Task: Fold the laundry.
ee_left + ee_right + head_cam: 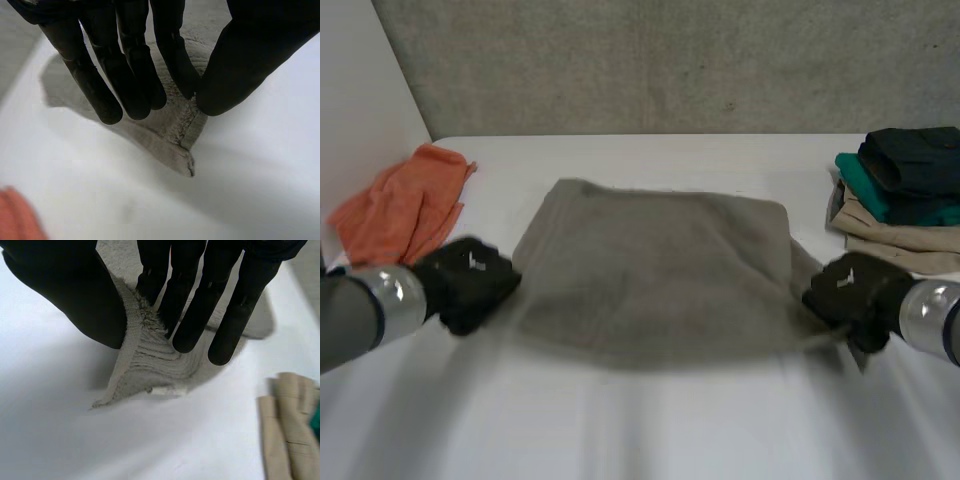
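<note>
A grey towel (660, 268) lies spread across the middle of the white table (650, 430). My left hand (470, 283) is at its near left corner. In the left wrist view, that hand (130, 65) pinches the towel corner (177, 132) between a finger and the thumb, and the corner is lifted a little off the table. My right hand (850, 290) is at the near right corner. In the right wrist view, this hand (200, 295) grips the bunched towel corner (145, 365) between thumb and straight fingers.
A crumpled orange cloth (405, 205) lies at the far left, also seen past the left hand's fingertips (15, 215). A stack of folded clothes (905, 190), dark, green and beige, stands at the far right; its beige piece (285, 430) is close to the right hand.
</note>
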Action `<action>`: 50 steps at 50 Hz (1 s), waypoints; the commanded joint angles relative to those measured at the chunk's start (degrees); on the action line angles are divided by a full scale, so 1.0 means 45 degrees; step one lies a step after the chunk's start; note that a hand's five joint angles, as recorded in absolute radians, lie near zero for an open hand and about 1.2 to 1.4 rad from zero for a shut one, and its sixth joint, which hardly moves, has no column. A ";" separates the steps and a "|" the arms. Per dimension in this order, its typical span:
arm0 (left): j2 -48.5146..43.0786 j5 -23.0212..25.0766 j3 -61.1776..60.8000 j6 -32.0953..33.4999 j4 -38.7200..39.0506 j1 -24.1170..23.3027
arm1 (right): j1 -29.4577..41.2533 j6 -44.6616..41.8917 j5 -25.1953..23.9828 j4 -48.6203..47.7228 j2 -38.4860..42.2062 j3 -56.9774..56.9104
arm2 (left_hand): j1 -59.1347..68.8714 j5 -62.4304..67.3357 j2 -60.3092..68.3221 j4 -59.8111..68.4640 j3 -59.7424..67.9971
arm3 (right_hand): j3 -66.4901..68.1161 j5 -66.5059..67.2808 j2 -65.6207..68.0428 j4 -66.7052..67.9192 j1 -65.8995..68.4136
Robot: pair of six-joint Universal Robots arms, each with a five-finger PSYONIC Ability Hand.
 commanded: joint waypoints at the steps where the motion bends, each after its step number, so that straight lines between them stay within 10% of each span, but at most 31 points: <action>1: -0.1036 0.0074 0.0249 0.1976 -0.0913 0.0393 | 0.0471 -0.0666 0.0210 0.0244 0.1125 -0.0729 | 0.3001 0.3110 0.2599 0.2537 0.2665 | 0.2719 0.2745 0.2901 0.2588 0.3333; 14: -0.5373 -0.1626 0.8292 -0.1655 0.1725 -0.0954 | 0.2093 0.1738 0.3100 -0.3211 0.4719 -0.6448 | 0.3001 0.3110 0.2599 0.2537 0.2665 | 0.2719 0.2745 0.2901 0.2588 0.3333; 25: -0.4789 -0.3089 1.5581 -0.8017 0.4769 -0.0974 | 0.2503 0.5463 0.3944 -0.9321 0.4294 -1.1240 | 0.3001 0.3110 0.2599 0.2537 0.2665 | 0.2719 0.2745 0.2901 0.2588 0.3333; 50: -0.5061 -0.1237 0.5744 -0.6893 0.6744 0.0743 | 0.2152 0.4044 0.1149 -0.6125 0.5852 -0.5849 | 0.3001 0.3110 0.2599 0.2537 0.2665 | 0.2719 0.2745 0.2901 0.2588 0.3333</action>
